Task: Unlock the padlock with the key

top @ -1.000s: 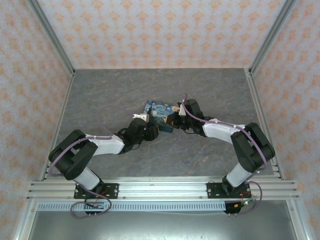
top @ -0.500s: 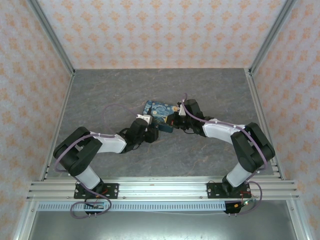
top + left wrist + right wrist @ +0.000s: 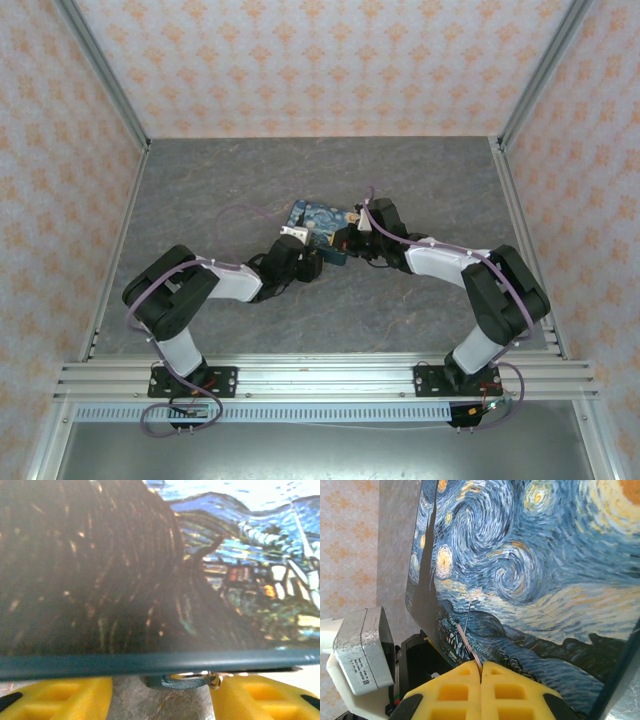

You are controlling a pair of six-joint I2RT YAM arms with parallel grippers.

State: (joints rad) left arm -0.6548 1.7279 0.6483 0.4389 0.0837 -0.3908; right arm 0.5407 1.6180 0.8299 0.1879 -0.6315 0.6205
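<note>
The padlock is a tiny dark teal piece with a brass bit at its right end. It hangs from the front clasp, tucked under the near edge of the starry-night tin. My left gripper is open, its yellow fingers standing either side of the padlock. In the top view the left gripper sits at the tin's near corner. My right gripper is shut on the thin metal key, whose blade points out over the tin's lid. The right gripper is at the tin's right side.
The tin lies mid-table between both grippers. The left arm's wrist camera housing is close to the right gripper's left side. Patterned walls and metal posts enclose the grey table.
The left arm has slid right and forward, bringing its gripper closer under the tin's near corner. The right arm and the tin have stayed put.
</note>
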